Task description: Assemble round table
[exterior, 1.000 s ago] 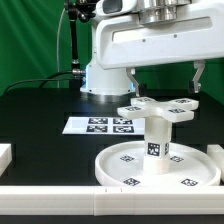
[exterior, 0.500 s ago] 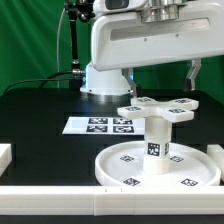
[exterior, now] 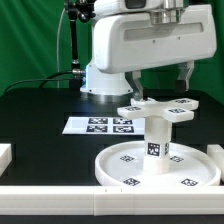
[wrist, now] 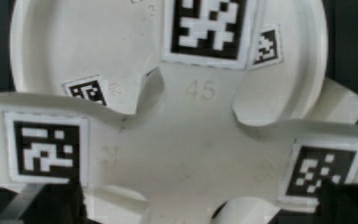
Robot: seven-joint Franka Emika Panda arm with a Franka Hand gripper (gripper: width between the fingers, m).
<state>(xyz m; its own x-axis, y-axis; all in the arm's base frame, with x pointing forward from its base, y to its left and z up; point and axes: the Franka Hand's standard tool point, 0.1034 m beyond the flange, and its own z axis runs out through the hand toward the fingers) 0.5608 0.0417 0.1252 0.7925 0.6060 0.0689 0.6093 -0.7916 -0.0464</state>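
Note:
The large round rimmed disc (exterior: 112, 171) lies flat on the black table at the front right. The short thick cylinder (exterior: 155, 146) stands upright on its middle. The cross-shaped piece (exterior: 160, 108) sits on top of the cylinder, tags facing up. My gripper (exterior: 162, 80) hangs just above the cross. Its two dark fingers (exterior: 187, 75) are spread wide apart, open and holding nothing. In the wrist view the cross (wrist: 176, 140) fills the picture, with the disc (wrist: 140, 30) behind it. My fingertips show at the bottom left and right corners there.
The marker board (exterior: 100, 125) lies flat behind the disc on the exterior view's left. A white rail (exterior: 80, 197) runs along the table's front edge, with white blocks at the left (exterior: 5, 155) and right (exterior: 215, 152). The robot base (exterior: 105, 80) stands at the back.
The gripper has shifted slightly toward the exterior view's left. The cross, cylinder and disc have not moved.

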